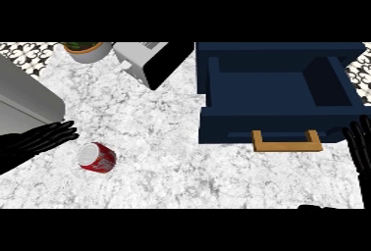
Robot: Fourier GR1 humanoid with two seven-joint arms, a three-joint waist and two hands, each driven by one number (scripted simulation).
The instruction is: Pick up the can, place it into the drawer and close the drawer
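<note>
While standing upright on the marble counter (181, 162), red can (97, 158) untouched beside left hand (39, 139), fingers straight. Right hand (358, 144) resting open near drawer (279, 88), pulled out, ready to receive.

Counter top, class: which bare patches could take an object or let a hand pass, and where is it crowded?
Free: the marble between the red can and the navy drawer, and the strip below the drawer's wooden handle. Crowded: the top edge, with the potted plant and toaster; the left hand sits close to the can.
</note>
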